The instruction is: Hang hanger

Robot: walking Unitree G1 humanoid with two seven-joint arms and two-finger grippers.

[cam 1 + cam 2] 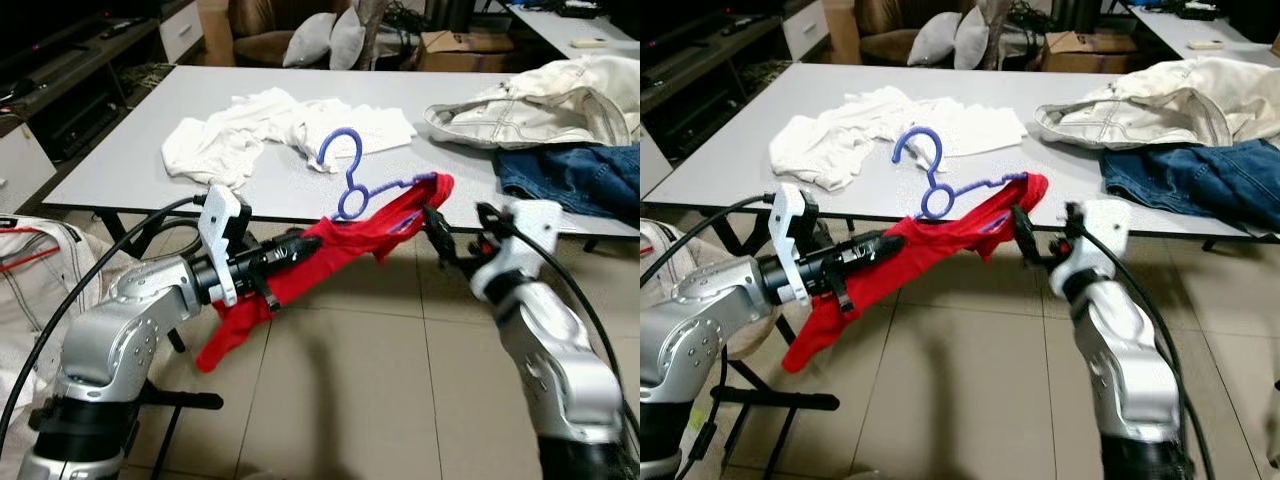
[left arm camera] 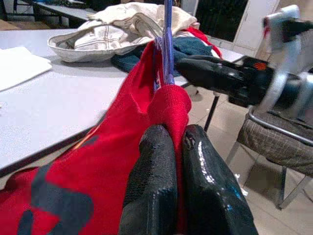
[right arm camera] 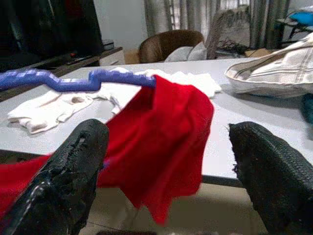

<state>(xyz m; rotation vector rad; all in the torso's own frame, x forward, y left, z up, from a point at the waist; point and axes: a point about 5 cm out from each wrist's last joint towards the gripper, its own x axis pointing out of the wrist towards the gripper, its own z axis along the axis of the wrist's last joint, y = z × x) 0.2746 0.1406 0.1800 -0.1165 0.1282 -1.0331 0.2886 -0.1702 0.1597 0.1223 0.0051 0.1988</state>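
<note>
below the near edge of the worktop (image 1: 120, 160), a red garment (image 1: 330, 250) on a purple hanger (image 1: 345, 175) hangs between both arms.
left gripper (image 1: 300, 245), at 9 o'clock of the hanger, has its jaws pinched tight on the red cloth; right gripper (image 1: 435, 225), at 3 o'clock, has jaws spread wide around the garment's far end, not gripping it. white clothes (image 1: 250, 125), a cream jacket (image 1: 540, 100) and jeans (image 1: 580, 175) lie on the worktop.

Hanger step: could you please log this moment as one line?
left gripper: shut on red knit garment | right gripper: open at garment's far end | blue plastic hanger: inside garment, hook up | not yet hung
</note>
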